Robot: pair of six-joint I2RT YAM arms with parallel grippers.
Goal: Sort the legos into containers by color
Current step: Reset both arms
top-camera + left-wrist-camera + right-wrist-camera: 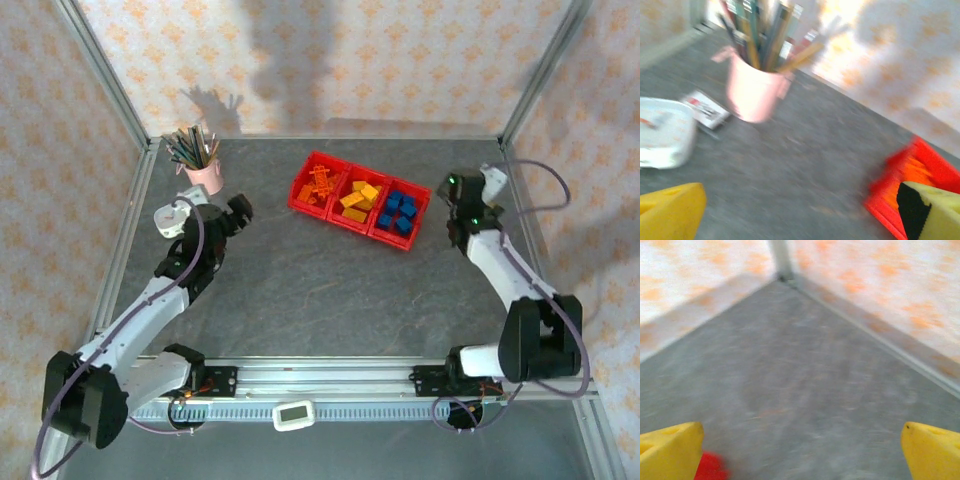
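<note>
The containers (pixel 330 215) are three joined red bins at the table's back centre. Deep orange ladder-like legos (pixel 317 187) fill the left bin, yellow-orange legos (pixel 359 199) the middle one, blue legos (pixel 399 212) the right one. My left gripper (pixel 240 210) hovers left of the bins. In the left wrist view it (pixel 802 215) is open with bare table between its yellow fingers, and a red bin corner (pixel 927 165) lies at the right. My right gripper (pixel 470 192) hangs just right of the blue bin, open (pixel 802 450) and holding nothing, with a red bin edge (pixel 710 467) at lower left.
A pink cup of pencils (pixel 205 170) (pixel 752 92) stands at the back left, with a white object (pixel 172 216) (pixel 662 132) just in front of it. Metal frame posts and patterned walls enclose the table. A small white device (pixel 295 414) sits on the front rail.
</note>
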